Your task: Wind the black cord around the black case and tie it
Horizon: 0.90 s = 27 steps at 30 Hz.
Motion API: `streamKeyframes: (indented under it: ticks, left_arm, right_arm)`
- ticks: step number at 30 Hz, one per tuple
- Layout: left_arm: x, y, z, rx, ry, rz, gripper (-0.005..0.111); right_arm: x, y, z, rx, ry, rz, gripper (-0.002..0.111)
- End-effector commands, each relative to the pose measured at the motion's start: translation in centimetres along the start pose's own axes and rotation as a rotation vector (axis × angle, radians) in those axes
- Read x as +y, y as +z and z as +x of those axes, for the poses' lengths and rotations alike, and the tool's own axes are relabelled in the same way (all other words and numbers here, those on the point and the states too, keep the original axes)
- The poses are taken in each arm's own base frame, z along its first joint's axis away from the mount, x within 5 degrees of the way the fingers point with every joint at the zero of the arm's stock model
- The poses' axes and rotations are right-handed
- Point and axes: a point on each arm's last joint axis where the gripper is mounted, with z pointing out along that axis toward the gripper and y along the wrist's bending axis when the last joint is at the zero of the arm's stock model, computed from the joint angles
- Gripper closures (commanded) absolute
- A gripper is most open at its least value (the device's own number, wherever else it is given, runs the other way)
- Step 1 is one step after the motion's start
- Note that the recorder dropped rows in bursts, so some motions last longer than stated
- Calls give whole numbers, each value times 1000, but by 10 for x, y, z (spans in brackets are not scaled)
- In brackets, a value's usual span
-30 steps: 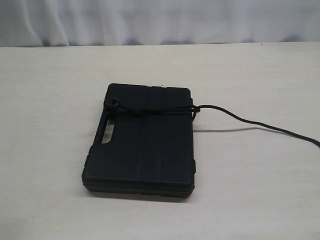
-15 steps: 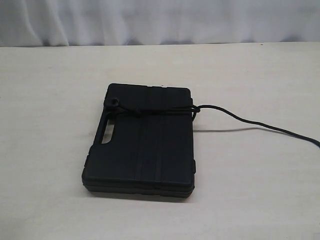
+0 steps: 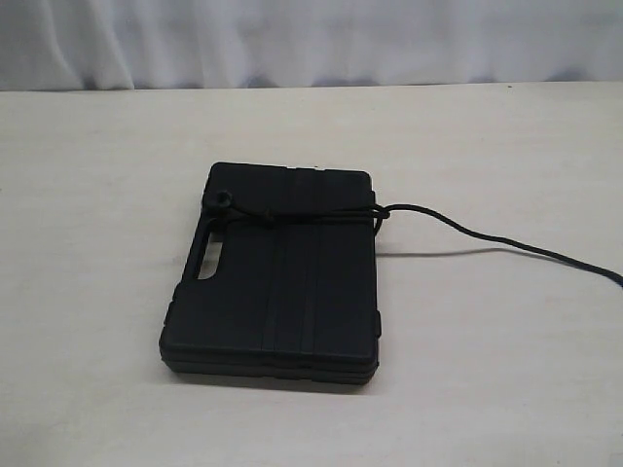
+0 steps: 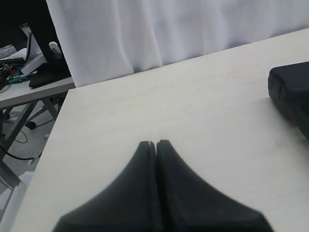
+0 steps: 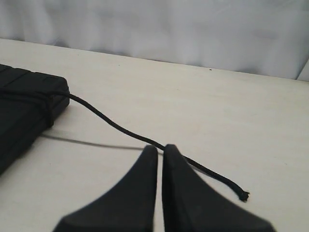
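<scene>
case: matte black, ribbed | cord: black, braided | table: pale cream | curtain: white

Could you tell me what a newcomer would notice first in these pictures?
The black case, flat on the table, catches the eye first, the black cord wrapped across its far end. The cord's loose tail trails off to the right, running past the shut right gripper and ending frayed.
</scene>
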Motion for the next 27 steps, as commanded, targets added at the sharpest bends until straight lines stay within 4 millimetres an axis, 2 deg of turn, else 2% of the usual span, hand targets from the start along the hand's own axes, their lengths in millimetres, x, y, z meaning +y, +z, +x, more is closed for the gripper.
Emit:
streamKeyframes:
  ticks: [1,6,9,27]
  left_arm:
    - [0,0,0,-7,-8,-1,107]
    - [0,0,0,-7,-8,-1,107]
    - [0,0,0,-7,-8,-1,107]
    - [-1,0,0,-9,-8,13,107]
  right_arm:
    - [0,0,2,7,-10,0,104]
    - [0,0,3,22,-6,-1,104]
    - [0,0,3,24,54,0,104]
    - [1,0,3,22,70,-4,104]
